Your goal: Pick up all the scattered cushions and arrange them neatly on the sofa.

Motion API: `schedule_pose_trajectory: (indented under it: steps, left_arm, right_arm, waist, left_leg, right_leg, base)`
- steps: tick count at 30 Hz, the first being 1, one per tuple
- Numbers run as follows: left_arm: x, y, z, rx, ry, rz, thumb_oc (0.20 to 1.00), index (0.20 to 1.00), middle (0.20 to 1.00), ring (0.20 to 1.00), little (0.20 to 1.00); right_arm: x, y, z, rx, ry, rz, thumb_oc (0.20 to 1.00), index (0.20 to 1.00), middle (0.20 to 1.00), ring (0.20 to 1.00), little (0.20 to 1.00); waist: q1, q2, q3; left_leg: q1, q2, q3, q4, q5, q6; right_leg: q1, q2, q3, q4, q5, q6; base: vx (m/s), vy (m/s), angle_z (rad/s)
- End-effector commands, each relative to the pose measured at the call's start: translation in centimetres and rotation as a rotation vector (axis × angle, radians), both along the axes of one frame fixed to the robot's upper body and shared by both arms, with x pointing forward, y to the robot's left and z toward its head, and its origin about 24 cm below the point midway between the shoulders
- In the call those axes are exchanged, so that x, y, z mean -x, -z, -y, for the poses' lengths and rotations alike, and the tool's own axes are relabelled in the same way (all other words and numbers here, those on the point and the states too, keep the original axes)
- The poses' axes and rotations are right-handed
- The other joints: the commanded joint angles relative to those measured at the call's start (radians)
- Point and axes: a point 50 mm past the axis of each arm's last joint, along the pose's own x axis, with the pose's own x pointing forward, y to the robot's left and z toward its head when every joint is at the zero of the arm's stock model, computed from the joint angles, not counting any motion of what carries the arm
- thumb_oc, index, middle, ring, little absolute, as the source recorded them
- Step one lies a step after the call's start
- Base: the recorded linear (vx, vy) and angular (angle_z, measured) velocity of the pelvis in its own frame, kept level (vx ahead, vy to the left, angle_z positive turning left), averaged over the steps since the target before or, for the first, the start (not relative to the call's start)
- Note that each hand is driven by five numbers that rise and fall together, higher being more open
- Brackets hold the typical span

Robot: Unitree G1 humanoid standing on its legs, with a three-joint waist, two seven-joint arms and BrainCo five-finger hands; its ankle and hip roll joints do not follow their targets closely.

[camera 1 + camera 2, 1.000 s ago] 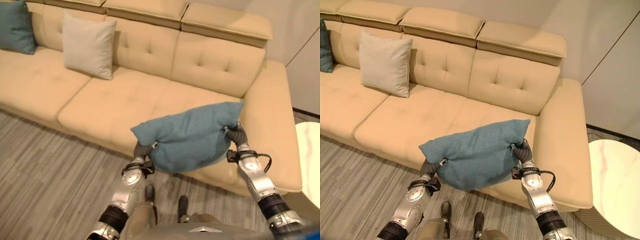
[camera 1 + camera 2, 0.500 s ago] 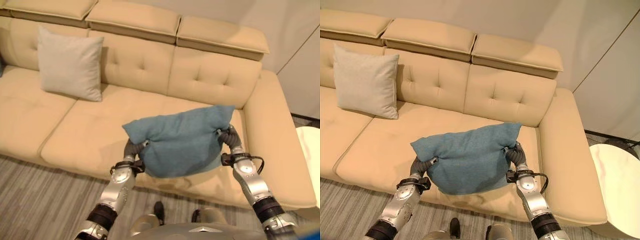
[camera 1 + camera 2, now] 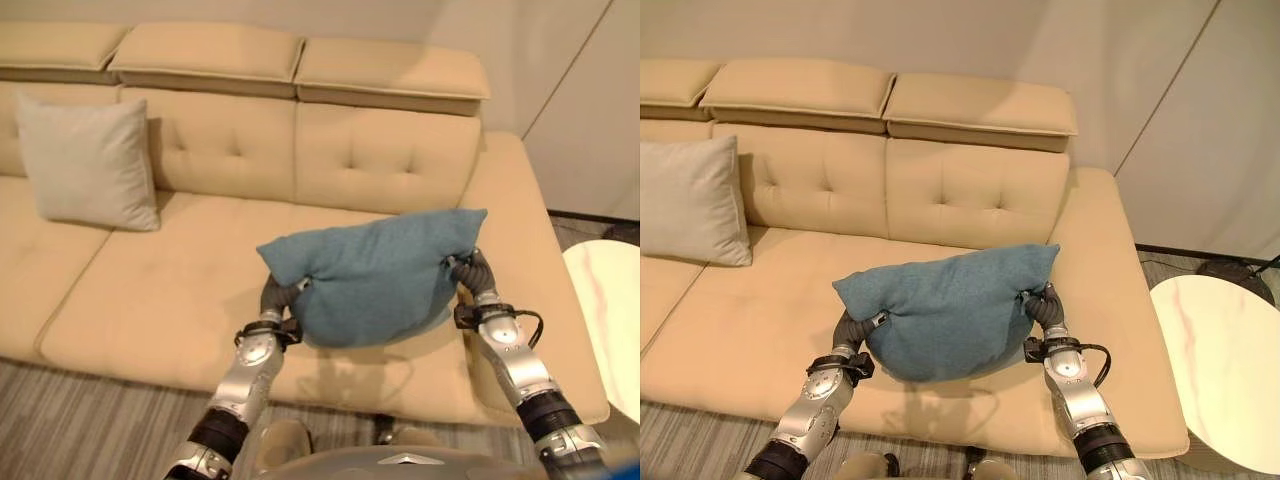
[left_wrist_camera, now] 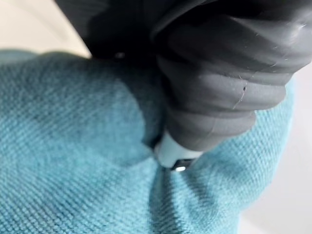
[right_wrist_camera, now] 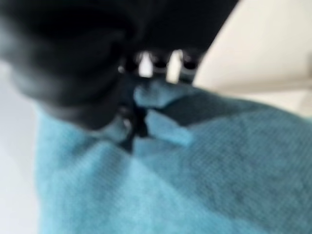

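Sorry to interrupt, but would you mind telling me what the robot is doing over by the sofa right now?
It is holding a teal cushion between both hands, the left hand at one end and the right hand at the other, raised above the seat of the beige sofa toward its right end. A light grey cushion leans upright against the backrest further left. A round white side table stands beside the sofa.

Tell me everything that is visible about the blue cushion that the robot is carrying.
The blue cushion is a soft, plump pillow of teal woven cloth. It hangs in the air above the seat of the beige sofa, near its right end, and does not rest on it. It is held at both sides: the left robot hand and the right robot hand each pinch a bunch of its cloth, so the fabric puckers there. Its top edge is stretched between them and its body sags below.
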Motion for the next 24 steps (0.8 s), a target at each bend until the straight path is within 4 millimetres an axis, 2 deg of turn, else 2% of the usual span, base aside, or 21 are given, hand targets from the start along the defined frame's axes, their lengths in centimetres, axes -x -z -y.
schedule_pose_trajectory:
  steps: [1, 2, 4, 7, 11, 12, 16, 18, 24]
  left_arm:
    - [-3.0, -6.3, 1.9, 0.021, 0.076, 0.325, 0.2, 0.2, 0.2, 0.2, 0.2]
    - [-3.2, -6.7, 1.8, 0.008, 0.066, 0.34, 0.2, 0.2, 0.2, 0.2, 0.2]
    - [-3.3, -7.1, 1.7, 0.017, 0.057, 0.359, 0.2, 0.2, 0.2, 0.2, 0.2]
    - [-3.4, -7.6, 1.6, 0.008, 0.055, 0.378, 0.2, 0.2, 0.2, 0.2, 0.2]
    - [-4.0, -8.7, 1.4, -0.029, 0.05, 0.419, 0.2, 0.2, 0.2, 0.2, 0.2]
    - [-4.8, -10.3, 1.3, -0.057, 0.039, 0.48, 0.2, 0.2, 0.2, 0.2, 0.2]
    - [-6.3, -12.9, 1.4, -0.098, 0.025, 0.566, 0.2, 0.2, 0.2, 0.2, 0.2]
    - [-7.5, -15.0, 1.5, -0.126, 0.006, 0.629, 0.2, 0.2, 0.2, 0.2, 0.2]
    - [-9.4, -18.6, 1.9, -0.157, -0.028, 0.72, 0.2, 0.2, 0.2, 0.2, 0.2]
  right_arm:
    - [-2.4, -5.8, -1.5, -0.027, -0.072, 0.282, 0.2, 0.2, 0.2, 0.2, 0.2]
    - [-2.6, -6.0, -1.5, -0.019, -0.072, 0.292, 0.2, 0.2, 0.2, 0.2, 0.2]
    - [-2.9, -6.3, -1.7, -0.016, -0.085, 0.299, 0.2, 0.2, 0.2, 0.2, 0.2]
    - [-3.0, -6.6, -1.9, -0.009, -0.09, 0.305, 0.2, 0.2, 0.2, 0.2, 0.2]
    - [-3.6, -7.8, -2.9, -0.006, -0.108, 0.351, 0.2, 0.2, 0.2, 0.2, 0.2]
    - [-4.3, -9.4, -3.7, -0.001, -0.122, 0.408, 0.2, 0.2, 0.2, 0.2, 0.2]
    - [-5.3, -11.8, -5.0, 0.003, -0.147, 0.488, 0.2, 0.2, 0.2, 0.2, 0.2]
    - [-6.2, -13.8, -6.2, 0.001, -0.175, 0.547, 0.2, 0.2, 0.2, 0.2, 0.2]
    - [-7.6, -17.6, -8.1, 0.018, -0.208, 0.65, 0.2, 0.2, 0.2, 0.2, 0.2]
  waist:
    - [0.021, 0.0, -0.048]
    - [0.03, 0.005, -0.042]
    - [0.036, 0.02, -0.051]
    - [0.034, 0.031, -0.063]
    - [0.042, 0.034, -0.077]
    - [0.048, 0.034, -0.082]
    - [0.052, 0.037, -0.082]
    - [0.057, 0.04, -0.077]
    - [0.066, 0.041, -0.043]
  left_leg:
    - [0.031, -0.008, -0.039, -0.156, 0.012, -0.028]
    - [0.011, -0.006, -0.063, -0.174, 0.036, -0.034]
    - [0.04, -0.001, -0.083, -0.234, 0.046, -0.035]
    - [0.084, -0.004, -0.074, -0.281, 0.053, -0.032]
    - [0.142, -0.016, -0.045, -0.343, 0.053, -0.018]
    - [0.162, -0.026, -0.028, -0.367, 0.052, -0.01]
    - [0.181, -0.033, -0.015, -0.391, 0.05, -0.003]
    - [0.184, -0.034, -0.01, -0.397, 0.048, -0.002]
    - [0.144, -0.034, -0.01, -0.398, 0.058, -0.002]
  right_leg:
    - [0.054, -0.001, 0.039, 0.043, -0.031, 0.125]
    - [0.063, 0.006, 0.049, 0.04, -0.037, 0.126]
    - [0.068, 0.015, 0.064, 0.039, -0.047, 0.125]
    - [0.077, 0.012, 0.08, 0.034, -0.045, 0.125]
    - [0.085, 0.001, 0.101, 0.021, -0.037, 0.139]
    - [0.085, -0.008, 0.107, 0.011, -0.027, 0.152]
    - [0.083, -0.015, 0.115, -0.001, -0.017, 0.163]
    - [0.074, -0.018, 0.12, -0.006, -0.011, 0.17]
    - [0.026, -0.02, 0.126, -0.009, 0.008, 0.18]
  base:
    - [0.08, 0.051, -0.24]
    - [0.12, 0.082, -0.43]
    - [0.14, 0.101, -0.55]
    - [0.15, 0.122, -0.4]
    - [0.13, 0.135, -0.08]
    - [0.11, 0.156, -0.1]
    - [0.05, 0.079, -0.05]
    - [0.01, 0.049, -0.01]
    - [-0.06, 0.011, -0.15]
